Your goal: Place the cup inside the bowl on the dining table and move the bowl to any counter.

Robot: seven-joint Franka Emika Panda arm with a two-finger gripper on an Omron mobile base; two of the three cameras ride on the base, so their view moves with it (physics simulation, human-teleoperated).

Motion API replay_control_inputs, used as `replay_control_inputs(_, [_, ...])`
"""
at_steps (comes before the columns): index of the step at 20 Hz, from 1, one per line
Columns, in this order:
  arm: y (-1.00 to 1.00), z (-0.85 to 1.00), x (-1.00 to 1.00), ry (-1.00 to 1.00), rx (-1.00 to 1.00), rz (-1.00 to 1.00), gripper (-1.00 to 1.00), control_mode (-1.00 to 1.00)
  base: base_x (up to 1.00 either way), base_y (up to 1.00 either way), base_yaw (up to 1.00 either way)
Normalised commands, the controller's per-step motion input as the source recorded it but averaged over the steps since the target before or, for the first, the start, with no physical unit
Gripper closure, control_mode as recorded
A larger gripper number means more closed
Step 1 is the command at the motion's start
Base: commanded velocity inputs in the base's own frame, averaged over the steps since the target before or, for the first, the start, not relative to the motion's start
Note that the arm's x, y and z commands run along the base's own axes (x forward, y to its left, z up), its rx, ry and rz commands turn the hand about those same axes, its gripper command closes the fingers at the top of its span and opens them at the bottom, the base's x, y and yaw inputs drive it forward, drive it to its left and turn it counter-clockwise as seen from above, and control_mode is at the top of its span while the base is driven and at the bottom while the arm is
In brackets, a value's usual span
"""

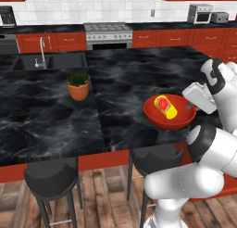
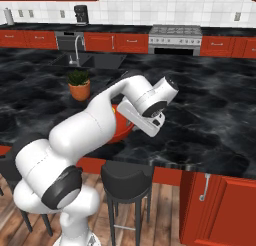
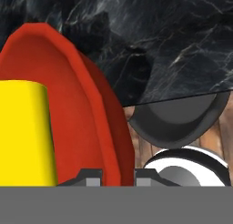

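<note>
Fingers (image 3: 117,176) pinched on bowl (image 1: 152,115) rim, one tip (image 3: 88,177) inside, one (image 3: 148,177) outside, at bowl's 3 o'clock. Bowl held just above counter (image 1: 120,79) nr front edge, cup (image 1: 165,106) lying inside. Bowl likely stiff, glossy, slick; thin rim grip may tilt. Count: 1 bowl, 1 cup, 1 plant pot (image 1: 78,90), 2 stools (image 1: 51,178).

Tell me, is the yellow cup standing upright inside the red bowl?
No, in the left base view the cup lies on its side inside the bowl, its length stretched across the bowl's floor.
</note>
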Motion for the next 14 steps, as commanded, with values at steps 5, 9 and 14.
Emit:
replay_control_inputs(5, [0.0,0.0,0.0,0.0,0.0,0.0,1.0,1.0,0.0,0.0,0.0])
replay_control_inputs(9, [0.0,0.0,0.0,0.0,0.0,0.0,1.0,1.0,-0.23,0.01,0.0])
replay_control_inputs(14, [0.0,0.0,0.0,0.0,0.0,0.0,1.0,1.0,-0.86,-0.26,0.0])
